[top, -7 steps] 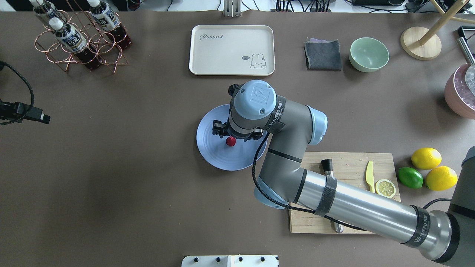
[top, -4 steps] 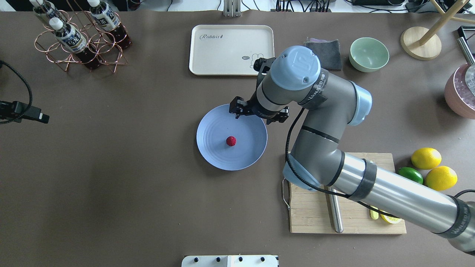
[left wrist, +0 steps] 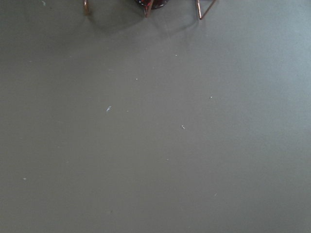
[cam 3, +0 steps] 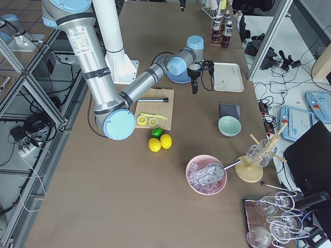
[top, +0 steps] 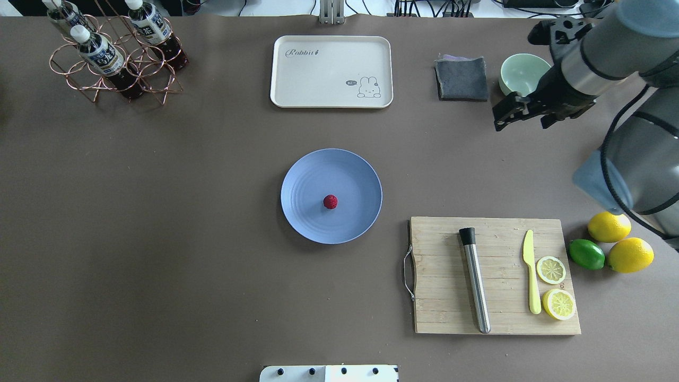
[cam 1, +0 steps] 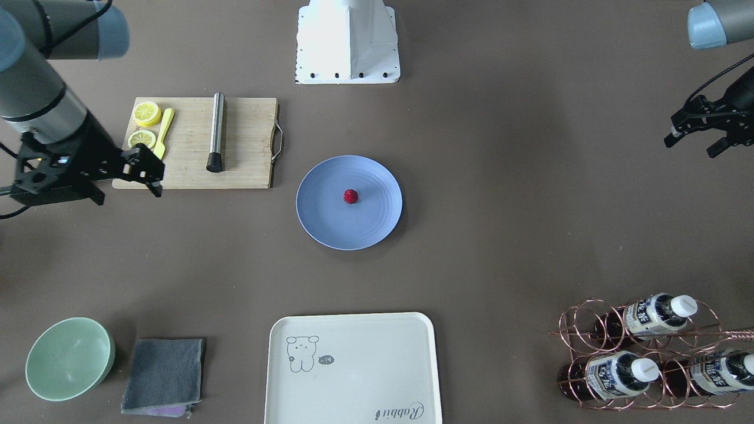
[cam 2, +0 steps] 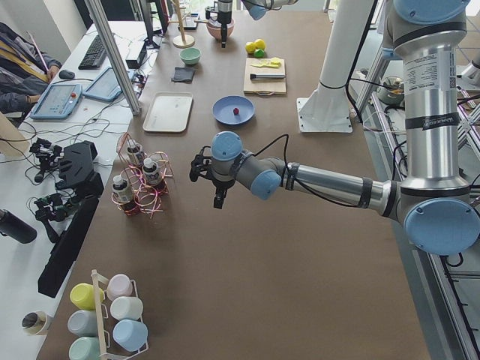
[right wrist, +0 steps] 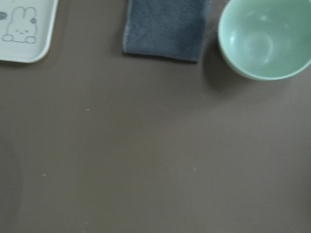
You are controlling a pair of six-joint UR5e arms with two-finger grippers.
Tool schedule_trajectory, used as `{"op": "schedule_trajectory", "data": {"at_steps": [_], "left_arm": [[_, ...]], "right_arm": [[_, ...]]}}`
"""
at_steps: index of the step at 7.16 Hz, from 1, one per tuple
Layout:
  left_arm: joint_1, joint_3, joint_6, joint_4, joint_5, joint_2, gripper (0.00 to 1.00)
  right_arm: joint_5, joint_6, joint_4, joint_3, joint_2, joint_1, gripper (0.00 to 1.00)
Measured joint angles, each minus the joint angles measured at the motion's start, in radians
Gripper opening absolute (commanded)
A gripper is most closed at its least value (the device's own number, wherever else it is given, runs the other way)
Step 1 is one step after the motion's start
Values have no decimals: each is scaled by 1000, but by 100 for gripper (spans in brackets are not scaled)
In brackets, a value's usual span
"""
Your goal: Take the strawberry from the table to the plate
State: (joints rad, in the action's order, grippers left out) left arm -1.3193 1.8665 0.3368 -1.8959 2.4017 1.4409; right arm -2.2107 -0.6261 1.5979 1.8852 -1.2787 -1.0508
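Right claw (top: 522, 119) is hanging released, fingers spread and nothing between them, out at the far right of the table (top: 159, 239), just beside the green bowl (top: 517, 71) and near the grey cloth (top: 461, 79). A second ago it was sitting low over the plate (top: 307, 180), right above the strawberry (top: 330, 201); a little later it was lifting off past the plate's far rim; now it is standing well apart from both. The strawberry is lying near the middle of the blue plate, in the same spot as before, with nothing touching it. The plate is keeping its place mid-table, between the cream tray (top: 331, 69) and the cutting board (top: 440, 281). With the arm gone, the whole board is showing: a metal rod (top: 475, 286), a yellow knife (top: 530, 270) and two lemon slices (top: 550, 269) are lying on it, where before the arm was covering parts of them. The right wrist camera is looking down on bare table with the bowl, the cloth and a corner of the tray along its top edge; no fingers are showing there. Left claw (cam 1: 692, 147) is hovering at the far side of the table in the front-facing view, fingers spread and holding nothing, near the bottle rack (cam 1: 642, 353). Earlier it was showing at the left edge of the overhead view; now it is showing nowhere in it.
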Motion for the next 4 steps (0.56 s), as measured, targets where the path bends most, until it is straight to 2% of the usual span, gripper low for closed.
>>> {"op": "schedule_trajectory", "data": {"at_steps": [2,4], "left_arm": [[-147,10,-293,271,1,39,97],[-206,14,-407,441,-4,91,97]], "right_arm": [[-131,432,9,-103,-155,-250,100],[-158,767,51,-197,-247,-442,100]]}}
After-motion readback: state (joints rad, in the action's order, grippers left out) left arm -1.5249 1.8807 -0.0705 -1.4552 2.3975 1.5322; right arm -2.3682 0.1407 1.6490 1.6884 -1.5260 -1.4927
